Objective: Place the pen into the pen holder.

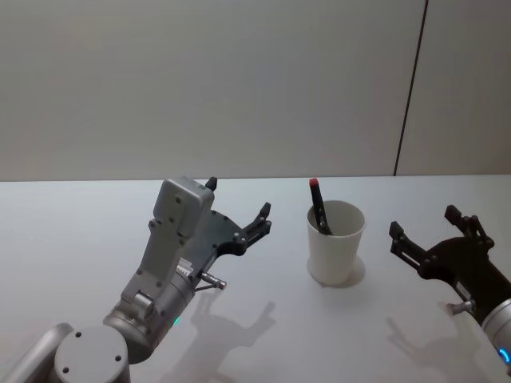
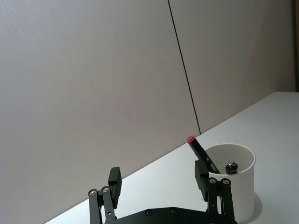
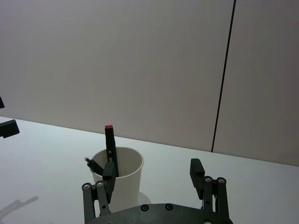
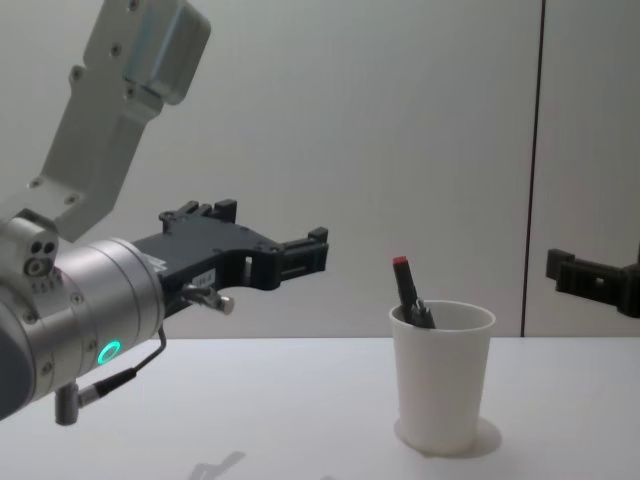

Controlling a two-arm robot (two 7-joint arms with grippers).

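The pen holder [image 1: 335,247] is a white paper cup standing upright on the white table, right of centre. A black pen [image 1: 319,209] with a red end leans inside it, sticking out above the rim. It shows again as the pen [image 3: 110,144] in the cup [image 3: 130,184], beside a second dark, metal-tipped end [image 3: 91,163]. My left gripper [image 1: 239,199] hovers open and empty to the left of the cup, above the table. At the cup's right, my right gripper [image 1: 423,222] is open and empty too. Both point towards the cup [image 2: 238,186].
The bare white table [image 1: 88,231] runs back to a plain grey wall with a dark vertical seam [image 1: 409,88]. The left arm's grey wrist housing [image 1: 182,209] rises above the table at the left.
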